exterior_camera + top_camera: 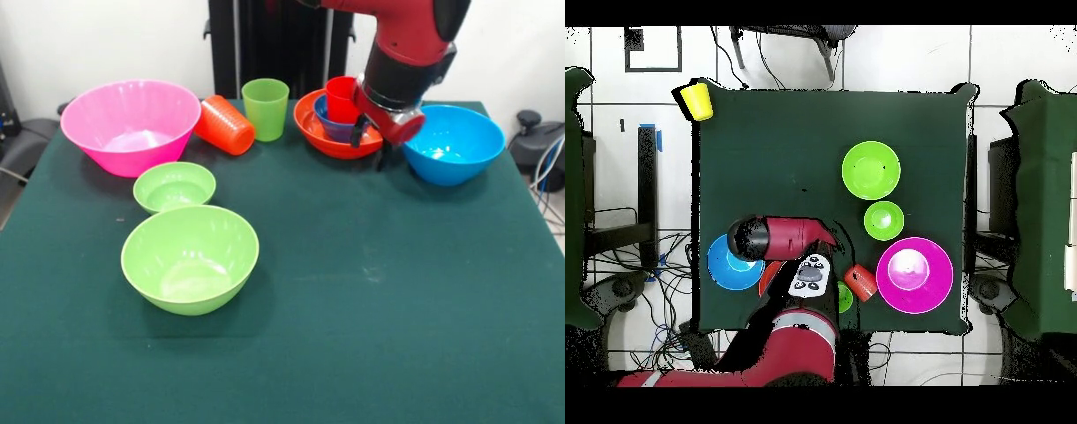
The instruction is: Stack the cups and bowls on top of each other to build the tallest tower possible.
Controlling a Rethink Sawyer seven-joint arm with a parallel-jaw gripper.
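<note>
The tower (340,124) is just starting: a red plastic cup (341,97) is sitting in a small dark blue bowl (334,126), nested in the wide shallow orange bowl (318,132). The gripper (371,132) is hanging beside it, fingers open. Remaining bowls and cups are waiting unstacked.

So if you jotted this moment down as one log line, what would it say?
tower: red cup in small blue bowl in orange bowl | arm: over tower | pincer: open | orange cup: on side | yellow cup: table corner

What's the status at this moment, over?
Gripper low beside tower, jaws open. Tower: orange bowl, small dark blue bowl, red cup. Yellow cup on table corner.
</note>
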